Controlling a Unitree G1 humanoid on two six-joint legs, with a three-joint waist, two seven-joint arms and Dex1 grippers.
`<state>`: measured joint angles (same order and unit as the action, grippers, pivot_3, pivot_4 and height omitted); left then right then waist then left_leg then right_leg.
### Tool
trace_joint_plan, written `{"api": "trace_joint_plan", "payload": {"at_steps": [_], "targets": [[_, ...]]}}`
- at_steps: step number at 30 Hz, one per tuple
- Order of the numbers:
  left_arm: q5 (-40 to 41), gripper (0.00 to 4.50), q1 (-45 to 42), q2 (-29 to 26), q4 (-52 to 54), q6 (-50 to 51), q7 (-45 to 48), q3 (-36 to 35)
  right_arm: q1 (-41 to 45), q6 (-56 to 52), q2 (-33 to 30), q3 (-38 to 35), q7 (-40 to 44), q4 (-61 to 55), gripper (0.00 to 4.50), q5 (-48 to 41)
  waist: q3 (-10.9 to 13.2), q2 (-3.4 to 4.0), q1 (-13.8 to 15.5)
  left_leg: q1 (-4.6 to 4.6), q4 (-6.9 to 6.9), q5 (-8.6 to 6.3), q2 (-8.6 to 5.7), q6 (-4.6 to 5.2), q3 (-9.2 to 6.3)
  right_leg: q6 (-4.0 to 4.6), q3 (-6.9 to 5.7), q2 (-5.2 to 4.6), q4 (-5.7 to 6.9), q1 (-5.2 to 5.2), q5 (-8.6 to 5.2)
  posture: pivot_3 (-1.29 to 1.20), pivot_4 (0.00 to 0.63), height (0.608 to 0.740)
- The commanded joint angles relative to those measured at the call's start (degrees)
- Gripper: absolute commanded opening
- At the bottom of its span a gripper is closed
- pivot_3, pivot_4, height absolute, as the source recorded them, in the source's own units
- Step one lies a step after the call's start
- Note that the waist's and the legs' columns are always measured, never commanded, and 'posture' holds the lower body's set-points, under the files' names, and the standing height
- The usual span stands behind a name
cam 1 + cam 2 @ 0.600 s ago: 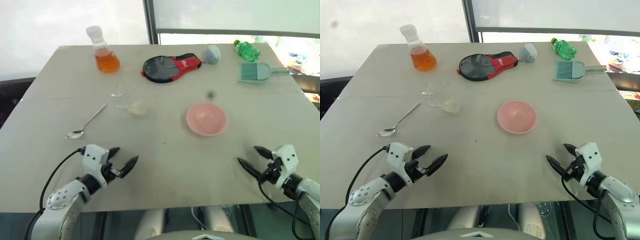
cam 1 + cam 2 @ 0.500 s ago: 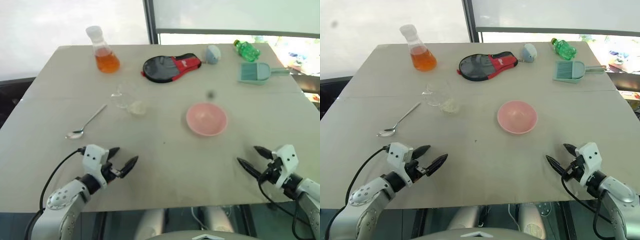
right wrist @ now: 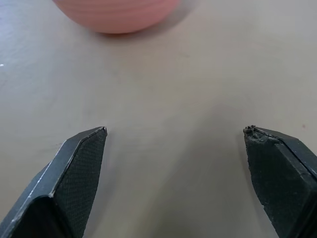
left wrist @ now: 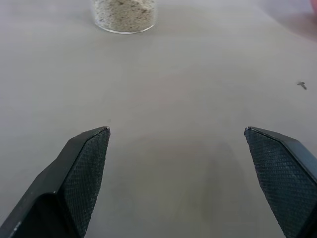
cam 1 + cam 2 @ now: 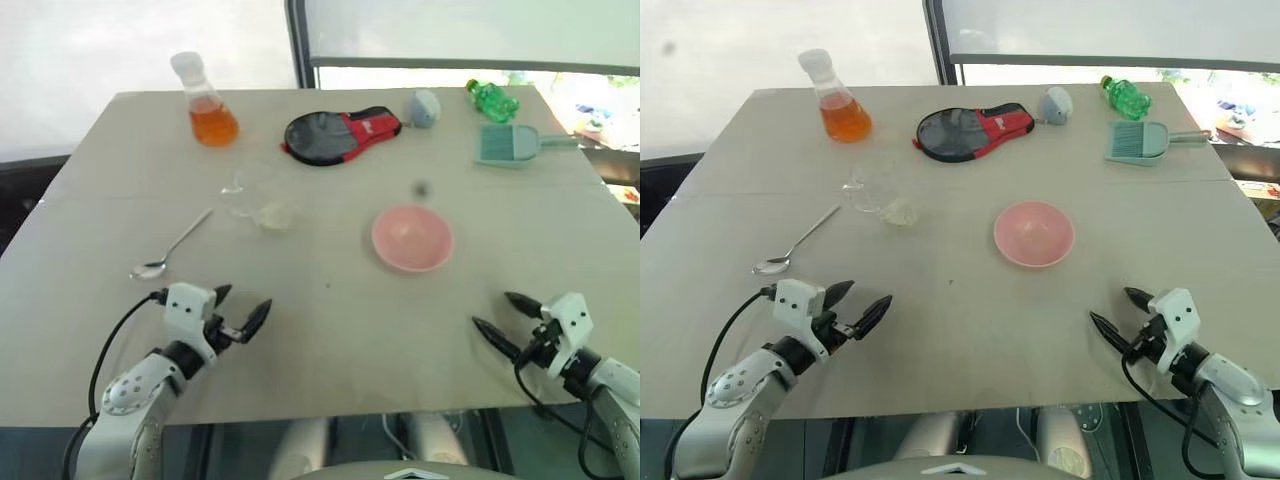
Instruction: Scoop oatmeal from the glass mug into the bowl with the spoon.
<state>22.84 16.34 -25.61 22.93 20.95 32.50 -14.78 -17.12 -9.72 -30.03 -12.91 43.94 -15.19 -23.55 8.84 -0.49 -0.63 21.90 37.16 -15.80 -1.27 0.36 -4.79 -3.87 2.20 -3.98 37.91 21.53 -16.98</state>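
- The left gripper (image 5: 238, 314) is showing two black tapered fingers on a white boxy housing.
- A black cable (image 5: 118, 335) is looping from that housing along a rounded silver-grey forearm.
- The right gripper (image 5: 508, 321) is wearing the same white housing, black fingers and black cable.
- Cross-hatched texture is covering the finger pads (image 4: 84, 168).

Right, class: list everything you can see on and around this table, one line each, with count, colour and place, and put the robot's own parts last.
Table: one, beige.
Flask: one, clear, orange liquid, far left.
Paddle case: one, black and red, far middle.
Ball-like object: one, grey-blue, right of the case.
Bottle: one, green, far right.
Dustpan scoop: one, grey-green, far right.
Glass mug: one, clear, left of centre.
Oatmeal: cream, in the mug.
Spoon: one, silver, near left.
Bowl: one, pink, centre right.
Left gripper: black fingers, open, near left.
Right gripper: black fingers, open, near right.
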Motion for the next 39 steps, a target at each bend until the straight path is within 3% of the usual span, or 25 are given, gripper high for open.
{"api": "trace_joint_plan", "payload": {"at_steps": [1,8,12,15,19,25,28,34,37,39], "targets": [[1.47,4.48,-0.74,0.00,-0.10,-0.36,0.55,-0.29,0.01,0.58,0.36,0.57,0.42,-3.05,4.46,-1.07,0.00,0.00,0.02,0.00,0.00,0.00,0.00,0.00,0.00,0.00,-0.01,0.00,0.00,0.00,0.00,0.00,0.150,0.740],[1.44,4.48,-0.97,0.43,-0.20,-0.49,0.09,0.28,0.00,1.36,0.33,0.98,1.08,-3.59,4.46,-1.41,0.00,0.00,0.03,-0.01,0.01,0.00,-0.01,0.00,-0.01,0.00,-0.02,0.00,0.02,0.00,0.00,0.00,0.150,0.740],[2.95,4.48,-7.65,-0.72,-3.62,1.54,-2.35,-2.74,0.36,-0.01,-3.65,3.40,6.58,-8.34,4.46,-2.85,0.01,0.02,0.12,-0.01,0.04,0.00,-0.02,0.00,-0.03,-0.01,-0.08,0.07,0.06,-0.01,0.00,0.00,0.150,0.740],[3.00,4.48,-16.63,-4.69,-7.45,5.92,-6.08,-6.41,4.51,-12.00,-6.67,4.38,5.77,-17.46,4.46,-15.03,0.19,0.00,0.12,0.03,0.24,0.04,0.02,-0.01,-0.18,0.03,-0.20,0.30,0.20,0.00,0.04,0.00,0.150,0.740],[1.85,4.48,-23.50,-9.77,-10.00,10.07,-7.40,-7.54,15.64,-24.71,-8.69,5.21,-1.55,-24.23,4.46,-30.03,0.20,-0.04,-0.55,-0.07,0.26,0.06,0.15,-0.05,-0.12,0.16,-0.18,0.45,0.20,-0.05,0.15,0.00,0.150,0.740],[0.86,4.48,-31.90,-24.98,-23.37,21.27,-1.46,-7.23,25.54,-29.88,-8.08,6.47,-8.31,-25.48,4.46,-34.36,0.30,-0.21,-0.12,0.19,0.16,0.06,0.01,-0.06,-0.35,0.17,-0.43,0.51,0.15,0.19,0.14,0.00,0.150,0.740],[-3.26,4.48,-33.20,-30.52,-31.38,17.27,5.04,-1.61,27.53,-29.55,-7.21,6.81,-8.90,-24.92,4.46,-34.46,0.31,-0.20,-0.23,0.45,0.17,0.09,-0.01,-0.12,-0.37,0.17,-0.48,0.40,0.06,0.38,0.13,0.00,0.150,0.740],[-10.63,4.48,-40.81,-28.69,-49.54,11.14,11.67,9.90,28.24,-28.70,-6.04,9.62,-6.54,-25.06,4.46,-32.30,0.32,-0.20,0.13,0.68,0.25,0.21,-0.16,-0.31,-0.35,0.16,-0.53,0.24,0.12,0.55,0.14,0.00,0.150,0.740],[-13.39,4.48,-43.67,-27.33,-57.63,7.11,12.55,11.80,27.69,-27.98,-6.02,9.45,-6.36,-25.01,4.46,-30.97,0.24,-0.04,0.19,0.67,0.30,0.21,-0.19,-0.27,-0.46,0.16,-0.65,0.23,0.31,0.55,0.14,0.00,0.150,0.740],[-14.55,3.95,-45.50,-26.48,-62.46,4.72,12.98,12.28,27.28,-27.63,-5.80,9.04,-6.54,-24.94,4.50,-30.44,0.18,0.07,0.17,0.53,0.32,0.14,-0.21,-0.12,-0.44,0.16,-0.60,0.21,0.54,0.52,0.14,0.00,0.150,0.740]]}}
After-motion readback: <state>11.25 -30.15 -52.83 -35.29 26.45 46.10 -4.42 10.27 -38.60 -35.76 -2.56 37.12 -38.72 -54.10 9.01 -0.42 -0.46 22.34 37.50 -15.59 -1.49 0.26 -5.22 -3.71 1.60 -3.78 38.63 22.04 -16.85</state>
